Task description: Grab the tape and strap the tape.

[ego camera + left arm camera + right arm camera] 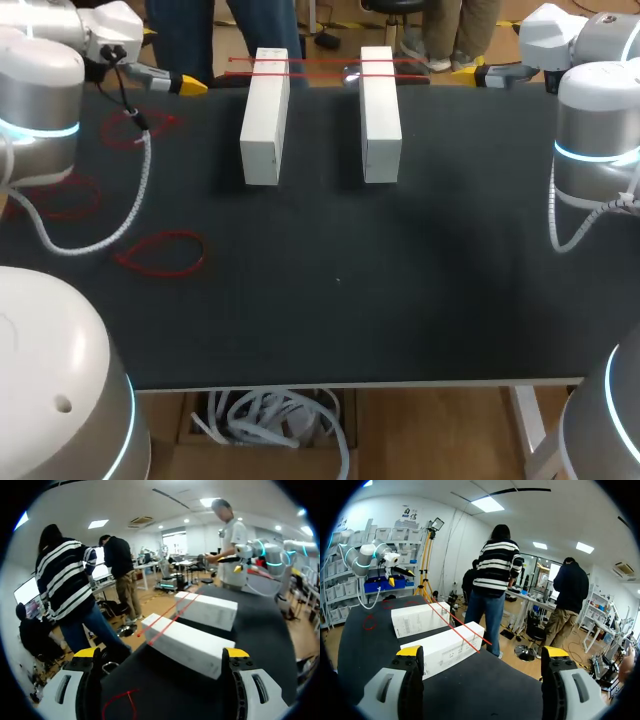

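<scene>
Left gripper (160,654) and right gripper (482,652) both spread, empty, at counter (400,280) far corners, probably clearing white blocks (265,120) strapped with red tape (270,74); spare tape loops (160,254) near left arm.

We look out between our open fingers.
Our left gripper (160,654) is spread wide at the bench (260,625) edge; two white blocks (187,647) lie ahead, red tape strands (167,620) crossing both, a red loop (120,702) beneath.

2 white blocks (265,115) lie parallel, apart, on the black table (400,280).
</scene>
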